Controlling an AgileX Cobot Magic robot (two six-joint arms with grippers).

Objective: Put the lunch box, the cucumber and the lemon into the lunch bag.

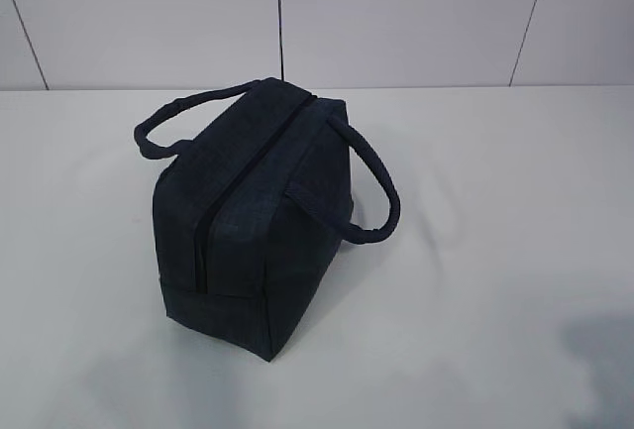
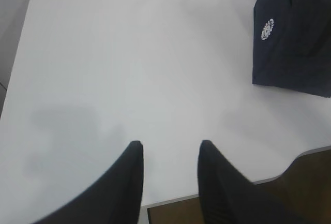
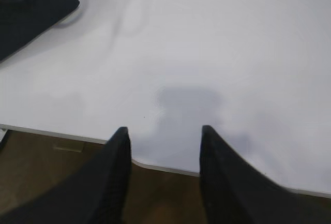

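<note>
Navy fabric lunch bag (image 1: 253,236), boxy w/ two loop handles, sits alone mid-table on the white tabletop (image 1: 495,251). The dark zipper line along its top ridge looks closed, though I can't make out the pull. The lunch box, cucumber and lemon aren't visible in any view; they may be inside the bag already, can't tell.

Left gripper (image 2: 168,154): black fingers parted a moderate gap, nothing btwn them, hanging over bare table near its front edge, well apart from the bag corner w/ the small white logo (image 2: 267,29). Right gripper (image 3: 163,138): likewise partly open and empty, over the table's front edge, with the bag just showing at the top-left corner of its view.

Judgement: task looks at or near its end, w/ both arms pulled back.

Risks from here:
- If the items aren't in fact inside, there's nothing in reach to fetch, so the run stalls.
- Bag is soft; a gripper catching a handle loop on a re-approach could drag or tip it.
- Both grippers hover at the table edge; a low sweep could clip it.
</note>
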